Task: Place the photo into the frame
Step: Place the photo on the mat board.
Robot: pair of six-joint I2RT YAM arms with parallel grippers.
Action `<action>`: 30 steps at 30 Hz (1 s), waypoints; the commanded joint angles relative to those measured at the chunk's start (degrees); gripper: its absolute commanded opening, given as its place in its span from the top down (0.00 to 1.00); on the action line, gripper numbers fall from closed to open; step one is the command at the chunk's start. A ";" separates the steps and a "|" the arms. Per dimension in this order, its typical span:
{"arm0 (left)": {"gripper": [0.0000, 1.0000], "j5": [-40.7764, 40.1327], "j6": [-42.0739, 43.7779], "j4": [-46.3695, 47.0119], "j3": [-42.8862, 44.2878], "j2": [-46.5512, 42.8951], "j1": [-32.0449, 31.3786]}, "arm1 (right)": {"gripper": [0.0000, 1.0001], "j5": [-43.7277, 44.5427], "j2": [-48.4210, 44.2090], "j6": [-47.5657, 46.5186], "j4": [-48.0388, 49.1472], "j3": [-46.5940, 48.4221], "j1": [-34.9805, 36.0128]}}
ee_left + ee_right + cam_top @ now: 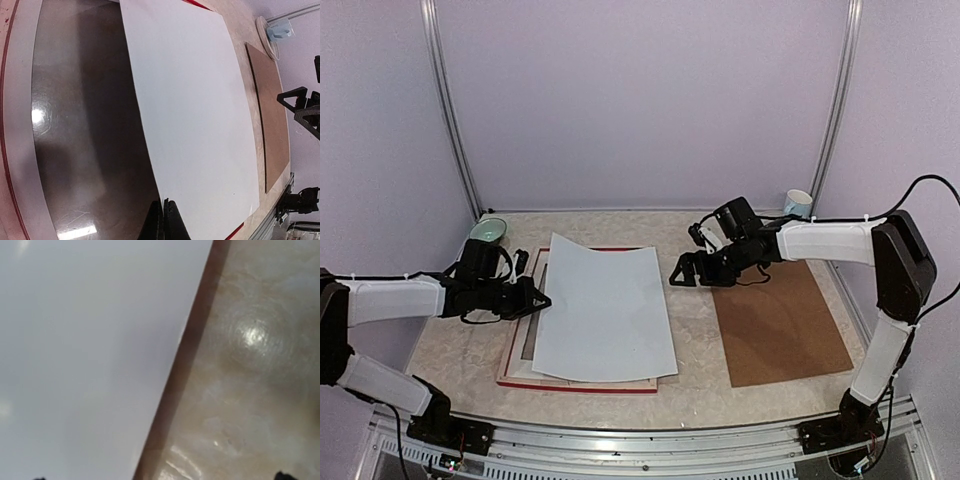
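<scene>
While the left gripper (539, 300) pinches the left edge of the photo (605, 305), the big sheet lies white side up on top of the frame (570, 386). It sits crooked. Its right side reaches out over the red rim, and on the left the dark glass (85, 125) of the frame shows bare. The sheet also bows up a little, so it is not down inside the frame yet.

The right gripper (688, 272) hangs just beside the right edge of the photo, with its fingers spread wide and nothing in them. Its own camera shows the white sheet on one side and the marbled table (260, 365) on the other. The brown board (780, 320) lies on the table to the right, apart from the frame.

The job looks about half done. The photo must be turned straight and dropped inside the rim.

A few things could go wrong. The left gripper holds only a thin bit of paper, so a hard pull could crease or tear it there. If only one side gets pushed, the sheet could buckle more or swing more crooked. A corner could catch on the red rim and fold. If the right gripper comes down too low, it could dent the paper or shove the frame along the table.
</scene>
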 commanded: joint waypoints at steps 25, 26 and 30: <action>1.00 -6.35 11.37 -16.55 10.67 3.71 3.98 | 0.01 -0.56 -1.61 -2.78 1.70 -4.67 -2.57; 1.00 -6.26 11.51 -16.59 10.82 4.12 3.98 | 0.01 -0.66 -1.53 -2.81 1.77 -4.74 -2.64; 1.00 -5.91 11.87 -16.74 10.97 4.69 4.08 | 0.01 -0.84 -1.31 -2.76 2.09 -4.84 -2.67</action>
